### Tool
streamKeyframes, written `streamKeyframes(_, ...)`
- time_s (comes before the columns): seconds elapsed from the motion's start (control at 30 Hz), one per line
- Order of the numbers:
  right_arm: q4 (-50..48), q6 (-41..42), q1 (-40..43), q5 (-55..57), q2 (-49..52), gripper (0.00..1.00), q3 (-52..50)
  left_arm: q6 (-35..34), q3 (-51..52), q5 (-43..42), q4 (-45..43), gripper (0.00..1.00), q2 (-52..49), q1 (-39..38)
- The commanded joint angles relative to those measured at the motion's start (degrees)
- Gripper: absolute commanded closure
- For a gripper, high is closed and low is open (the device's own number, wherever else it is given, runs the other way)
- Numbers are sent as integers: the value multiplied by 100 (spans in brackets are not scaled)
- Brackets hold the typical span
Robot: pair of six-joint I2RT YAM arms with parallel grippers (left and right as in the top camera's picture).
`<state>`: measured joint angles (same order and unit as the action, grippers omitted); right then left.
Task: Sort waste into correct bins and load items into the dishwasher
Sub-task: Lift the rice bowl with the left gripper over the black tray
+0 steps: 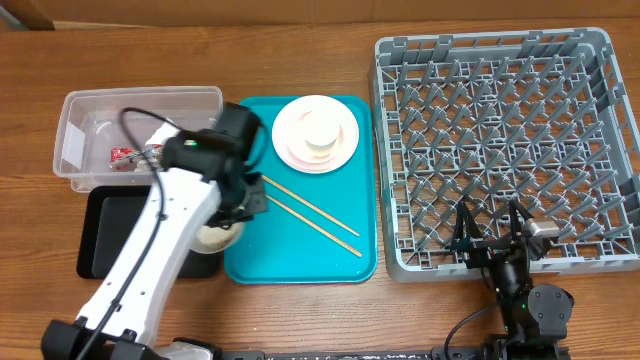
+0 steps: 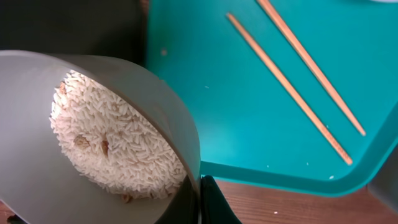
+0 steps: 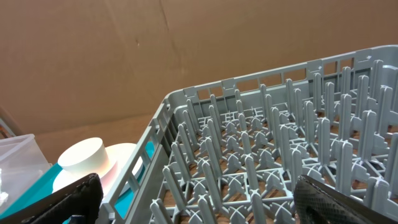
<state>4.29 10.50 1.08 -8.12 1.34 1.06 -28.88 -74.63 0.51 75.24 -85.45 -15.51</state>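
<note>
One rice bowl [image 1: 218,237], lower left, hangs tilted at the black tray's [image 1: 100,240] edge, its rim pinched by the left pincer [image 1: 238,205], evidently for tipping out the rice [image 2: 112,137]. Chopsticks [image 1: 310,212] lie centre on the teal tray [image 1: 300,265]. Right pincer [image 1: 490,228], spread, sits by the dish rack [image 1: 500,150].

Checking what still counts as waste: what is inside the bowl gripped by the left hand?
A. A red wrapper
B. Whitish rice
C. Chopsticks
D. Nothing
B: the left wrist view shows the bowl in the left hand holding a mound of whitish rice, while the chopsticks lie on the teal tray.
</note>
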Motion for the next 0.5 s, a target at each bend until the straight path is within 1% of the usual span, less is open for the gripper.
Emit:
streamKeyframes(0.0,-31,24,13,17,-2,0,-61,439,-144,-258,22,96,157,498)
streamKeyframes(0.13,-31,24,13,17,-2,0,-61,883,-133,-400,122,96,157,1080)
streamKeyframes(0.23,-33,24,13,17,-2,0,-61,1047,-127,-546,168,96,157,1510)
streamKeyframes(0.47,-31,24,13,17,-2,0,-61,1611,-105,-1635,46,96,157,2583)
